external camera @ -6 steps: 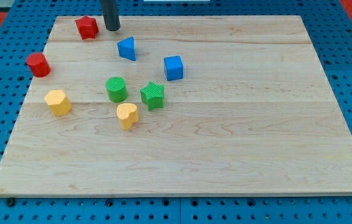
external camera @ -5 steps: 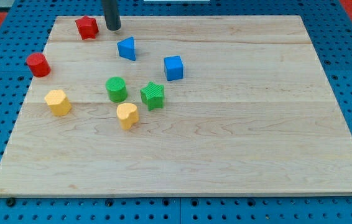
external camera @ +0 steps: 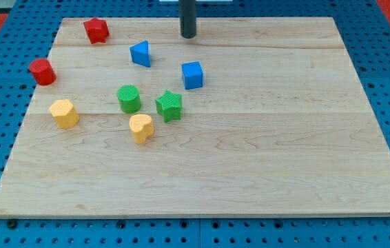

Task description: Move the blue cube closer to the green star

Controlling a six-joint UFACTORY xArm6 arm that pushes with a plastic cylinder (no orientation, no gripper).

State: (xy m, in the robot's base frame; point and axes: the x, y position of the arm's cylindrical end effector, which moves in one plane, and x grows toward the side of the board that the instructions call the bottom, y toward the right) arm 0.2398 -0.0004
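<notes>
So the blue cube [external camera: 192, 75] sat on the wooden surface [external camera: 284, 138], just up and right of the green star [external camera: 169, 105], near but not touching. There's no gripper, only a rod; my tip [external camera: 189, 36] stood above the cube, apart from it. The cube looked light, rigid and probably slidey, so pushing its top-right face squarely seemed best to avoid spinning it.

A straight, smooth rod [external camera: 189, 17] of dark grey, almost black, round in section and even in width; my tip [external camera: 189, 36] ends blunt and flat
</notes>
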